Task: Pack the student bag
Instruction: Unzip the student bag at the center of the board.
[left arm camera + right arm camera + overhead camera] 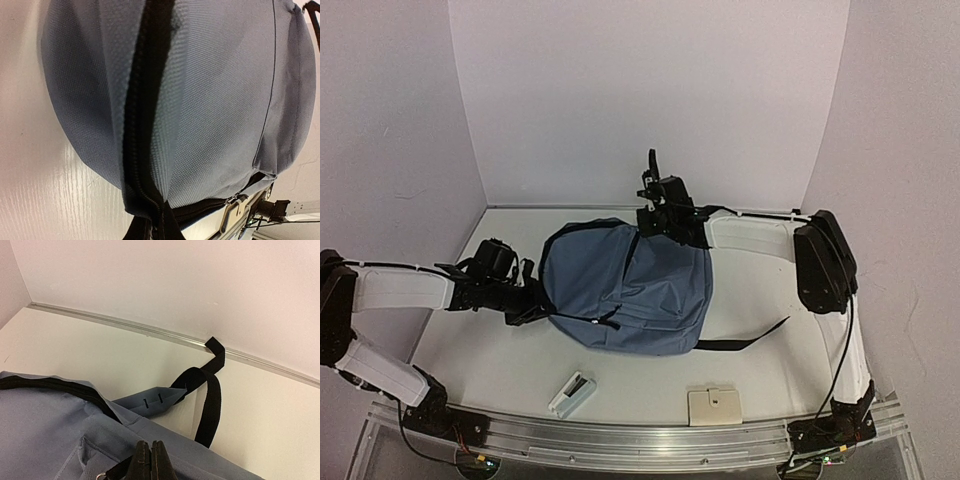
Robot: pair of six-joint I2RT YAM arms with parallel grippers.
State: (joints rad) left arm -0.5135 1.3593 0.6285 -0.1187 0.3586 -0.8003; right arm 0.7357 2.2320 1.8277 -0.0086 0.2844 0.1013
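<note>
Student bag [630, 290]: left pincer [528, 303] is clenched on its zipper edge. Right pincer [151, 460] is clenched at the top; can't tell if it holds anything. Bag lies flat mid-tabletop [500, 360]. Risks: the thin fabric pinch slips, a pull drags the whole bag, the loose strap [210, 405] snags. White item [572, 392] and beige item [715, 405] are still outside.

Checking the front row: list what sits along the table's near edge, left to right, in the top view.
Left arm base → white device → beige box → right arm base.
</note>
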